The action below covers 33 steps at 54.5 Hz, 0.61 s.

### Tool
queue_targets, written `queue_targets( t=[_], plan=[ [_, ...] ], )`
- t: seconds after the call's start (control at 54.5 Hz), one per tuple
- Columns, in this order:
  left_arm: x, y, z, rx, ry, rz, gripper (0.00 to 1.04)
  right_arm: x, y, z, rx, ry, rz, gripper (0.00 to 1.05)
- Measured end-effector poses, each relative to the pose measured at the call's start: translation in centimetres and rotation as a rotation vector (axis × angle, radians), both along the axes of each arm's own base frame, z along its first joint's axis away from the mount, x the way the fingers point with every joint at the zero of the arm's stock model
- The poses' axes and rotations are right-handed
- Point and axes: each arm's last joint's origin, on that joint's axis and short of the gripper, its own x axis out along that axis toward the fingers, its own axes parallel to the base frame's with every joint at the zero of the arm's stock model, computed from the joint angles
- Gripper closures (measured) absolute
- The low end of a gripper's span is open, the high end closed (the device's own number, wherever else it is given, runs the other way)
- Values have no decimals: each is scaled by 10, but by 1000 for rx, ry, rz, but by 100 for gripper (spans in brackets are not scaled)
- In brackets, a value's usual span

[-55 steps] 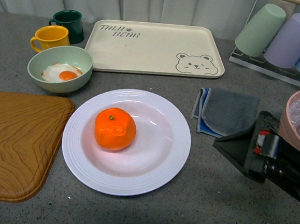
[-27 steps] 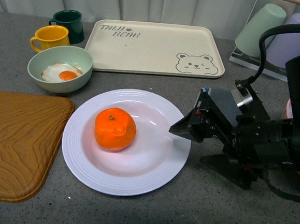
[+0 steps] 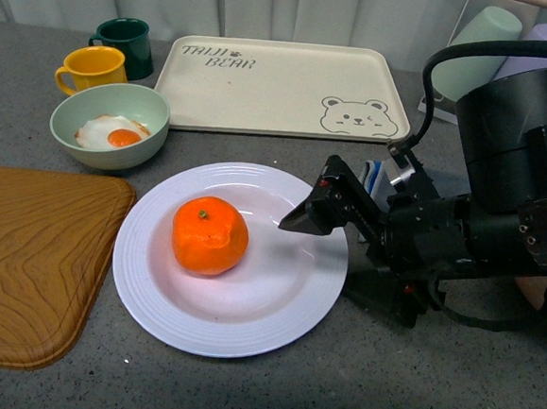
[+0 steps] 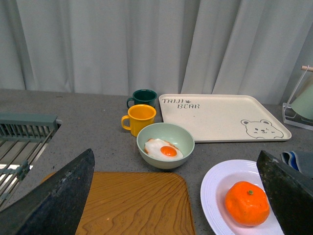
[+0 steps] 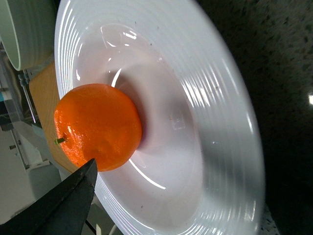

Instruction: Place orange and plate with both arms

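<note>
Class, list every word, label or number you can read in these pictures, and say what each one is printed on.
"TAIJI BEAR": printed over two lines in one corner of the beige tray; the last letters of the first word are unclear.
Nothing else in view carries readable text.

**Surfaces and finishes**

Orange [image 3: 209,235]: dimpled skin, slight sheen.
Plate [image 3: 245,327]: white, looks like glazed ceramic, glossy, with sharp highlights in the right wrist view; rim finely ridged.
Worktop [image 3: 382,393]: grey, speckled, matt, stone-like.
Wood-grain tray [image 3: 23,261]: brown, bold grain pattern, satin.
Bear tray [image 3: 283,87]: beige, smooth, matt.
Bowl [image 3: 107,158]: pale green, smooth, low gloss.
Curtain [image 4: 98,44]: pale cloth, soft folds.
</note>
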Motion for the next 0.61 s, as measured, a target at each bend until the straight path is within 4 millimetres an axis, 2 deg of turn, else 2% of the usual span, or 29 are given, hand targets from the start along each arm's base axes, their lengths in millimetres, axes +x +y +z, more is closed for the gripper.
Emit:
queue_targets(
  t=[0.22, 0.257, 0.605],
  plan=[
    [0, 0, 0, 0, 0, 0, 7, 4, 8, -2, -3, 17, -3, 9],
    [0, 0, 0, 0, 0, 0, 7, 5, 8, -2, -10, 20, -9, 12],
    [0, 0, 0, 0, 0, 0, 7, 5, 6, -10, -89, 82, -46, 66]
  ],
)
